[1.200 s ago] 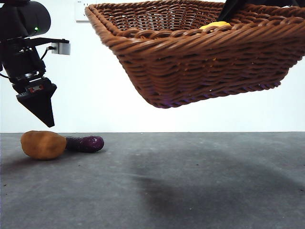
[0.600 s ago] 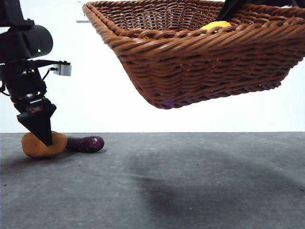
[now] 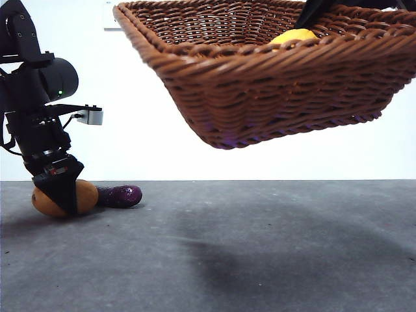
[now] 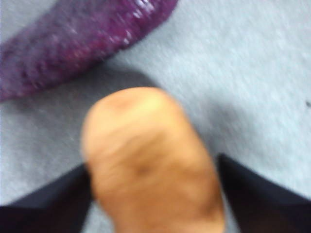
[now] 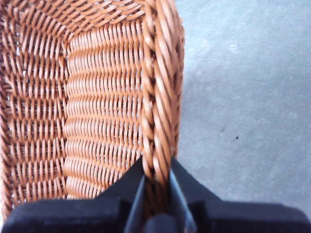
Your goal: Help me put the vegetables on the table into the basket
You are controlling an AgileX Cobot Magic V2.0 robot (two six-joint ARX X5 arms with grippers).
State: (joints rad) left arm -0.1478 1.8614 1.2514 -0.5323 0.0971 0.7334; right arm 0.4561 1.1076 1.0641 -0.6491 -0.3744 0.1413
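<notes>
Potato is seen on the grey table, sitting right between the left gripper jaws: in the left wrist view one black jaw flanks each side of it, spread to its width and not visibly pressing in, so the jaws are taken as apart and straddling, grasp not yet made. Its long axis is judged to run level along the table, across the gripper's steep approach line, so the closing stroke would cross the narrow width, which suits a squeeze. Eggplant lies just beyond the potato's far end, angled across it; in the front view its purple body sits just beside the potato, contact not resolvable. Clearance on that side is what should be watched when the jaws close and lift. Basket is held in the air, tilted, well apart from and above the table; its braided rim is pinched between the clenched jaws of the right gripper. Yellow lemon-like piece is already visible over the rim inside. Left arm is clearly the nearer one to both remaining vegetables; right arm is occupied with the basket
</notes>
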